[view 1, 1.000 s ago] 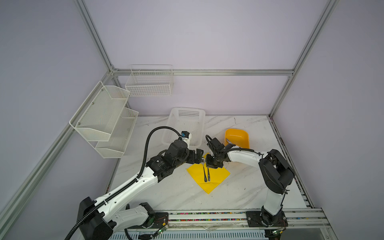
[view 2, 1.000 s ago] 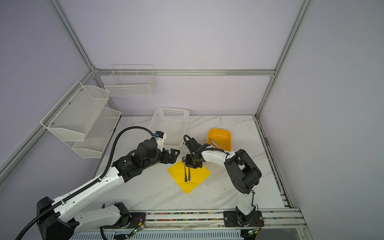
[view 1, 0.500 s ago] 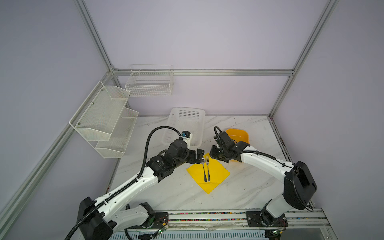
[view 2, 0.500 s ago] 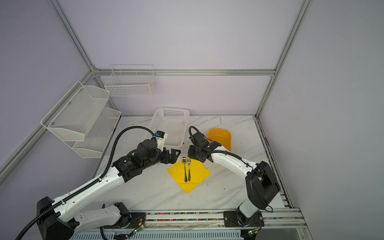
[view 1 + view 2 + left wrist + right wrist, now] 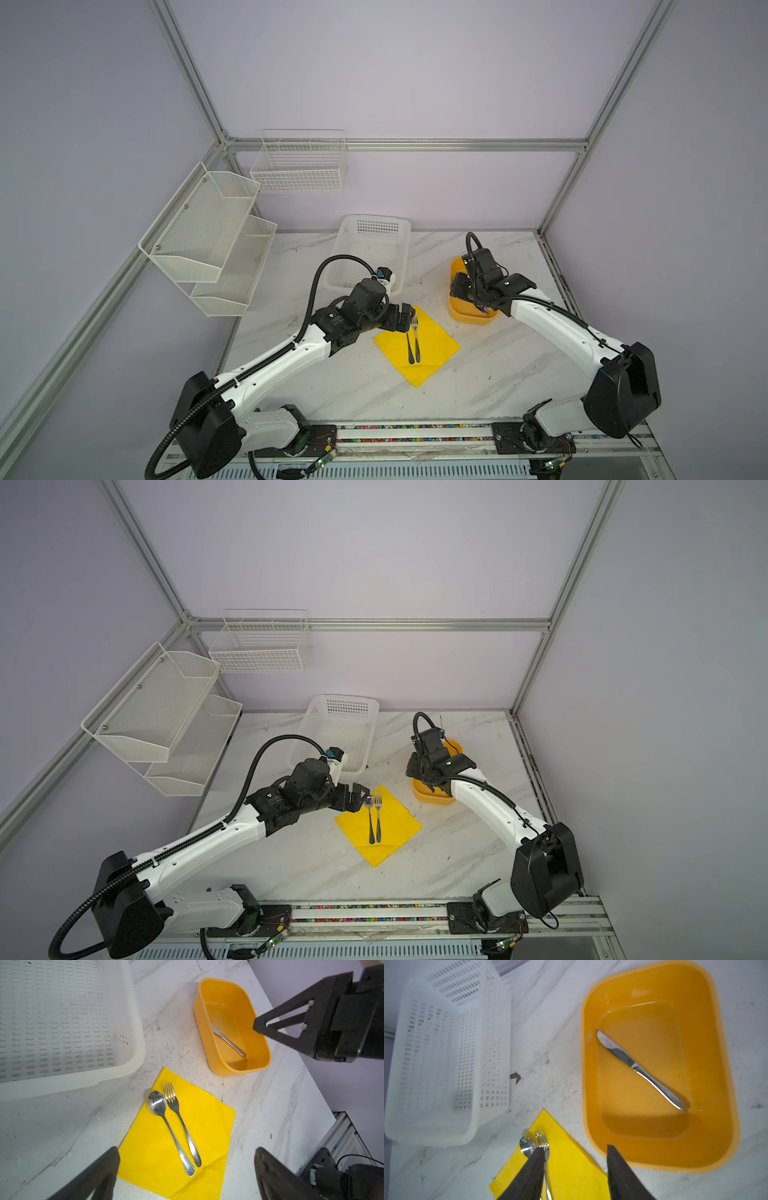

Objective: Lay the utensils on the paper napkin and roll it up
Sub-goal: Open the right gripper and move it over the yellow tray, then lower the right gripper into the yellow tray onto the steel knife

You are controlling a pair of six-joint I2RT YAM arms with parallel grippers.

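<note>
The floppy paper napkin (image 5: 436, 345) lies on the surface (image 5: 498, 374), orange tub (image 5: 465, 318) at its two o'clock. The tub's knife (image 5: 641, 1070), stiff and likely slick, wants a mid-handle pinch; spoon (image 5: 157, 1103) and fork (image 5: 173, 1104) rest on the napkin, left fingers (image 5: 276, 1176) and right fingers (image 5: 623, 1176) spread empty.

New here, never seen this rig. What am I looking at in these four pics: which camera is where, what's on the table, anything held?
Two white robot arms stand at a marble table, each ending in a two-fingered gripper. Two pictures are top views from one camera head overhead. The other two come from cameras on the wrists, looking out over each gripper. On the table lie a yellow paper napkin with a spoon and a fork side by side on it, an orange tub with a knife inside, and a white basket. The left gripper is next to the napkin, the right gripper by the tub. Both are open and hold nothing.
</note>
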